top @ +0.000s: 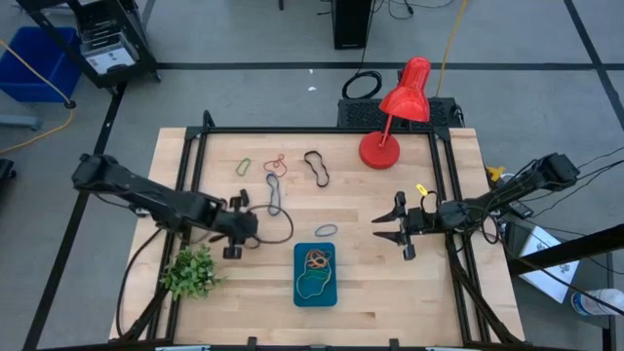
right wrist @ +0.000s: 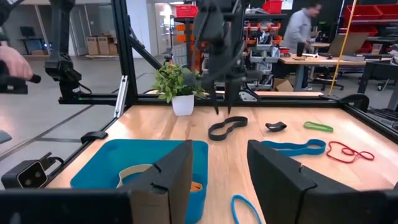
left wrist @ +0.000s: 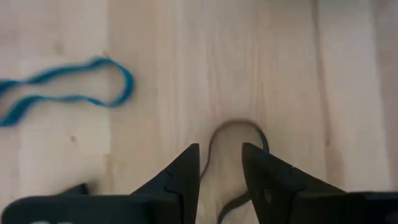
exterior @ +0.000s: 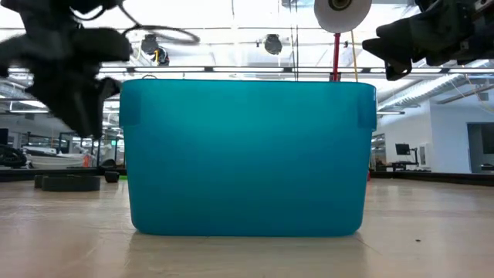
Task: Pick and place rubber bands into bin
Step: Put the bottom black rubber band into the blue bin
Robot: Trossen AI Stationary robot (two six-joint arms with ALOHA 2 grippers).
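Two half-closed fingers of the left claw (left wrist: 221, 168) straddle a thin dark rubber band (left wrist: 239, 134), left of centre; next, pinch, lift, carry to the shallow teal bin (top: 315, 274).

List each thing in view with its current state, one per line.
Bin: on the table, several rubber bands inside.
Left pincer: low over the table, fingers astride a dark band.
Right pincer: open, empty, right of the bin.
Lamp: upright.
Blue band: loose on the table.

table: pale wood (top: 390, 283)
near edge: teal bin (top: 315, 292), small plant (top: 188, 271)
far side: red lamp (top: 382, 148)
middle: loose bands, green (top: 244, 167), red (top: 277, 163), black (top: 316, 168), blue (top: 326, 231)
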